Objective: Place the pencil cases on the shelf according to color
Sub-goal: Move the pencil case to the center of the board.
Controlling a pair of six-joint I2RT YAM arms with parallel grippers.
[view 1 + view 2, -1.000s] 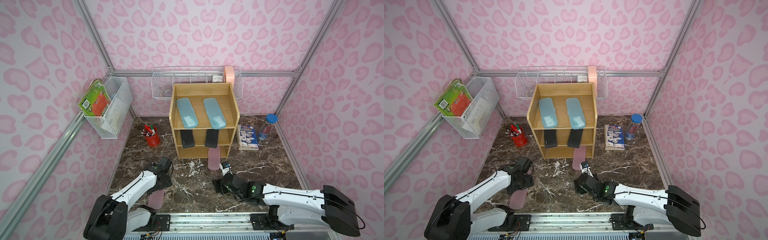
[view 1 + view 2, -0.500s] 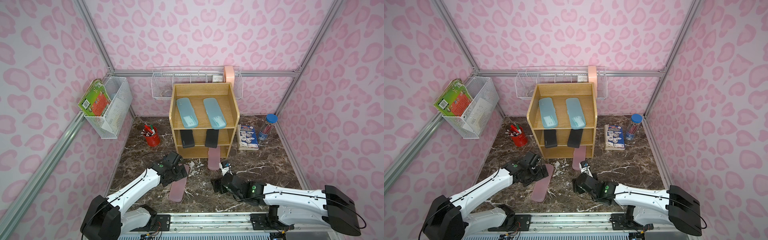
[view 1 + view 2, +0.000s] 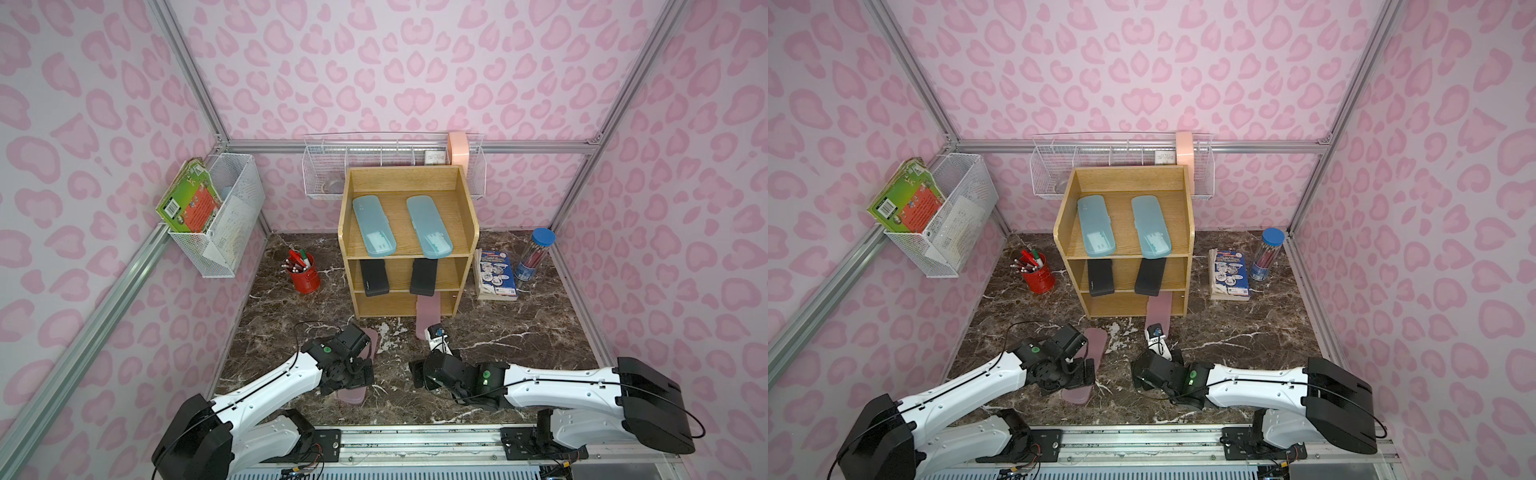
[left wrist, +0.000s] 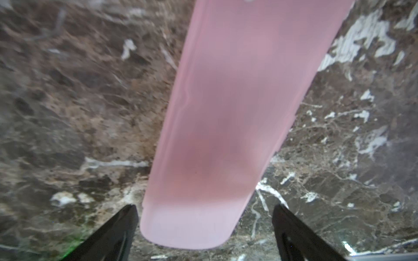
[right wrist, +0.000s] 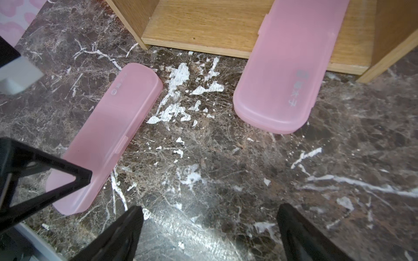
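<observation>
shelving the last pink case
left gripper [image 4: 204, 208] straddles pink case [image 5: 104, 137] on the floor [image 5: 226, 158], short of the shelf [image 5: 203, 24]; grip unclear. right gripper [image 5: 210, 208] wide, empty. next: line it up and slide it beside the other case [image 5: 289, 74], bottom tier.

The left arm [image 3: 291, 372] hides the middle of a pink pencil case [image 3: 352, 395]. The left wrist view cuts off its far end.

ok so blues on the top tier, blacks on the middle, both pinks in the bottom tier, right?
Not both. One pink case sits partly in the shelf, bottom tier; the other pink case lies on the marble floor, as the right wrist view shows. Blues and blacks are right.
</observation>
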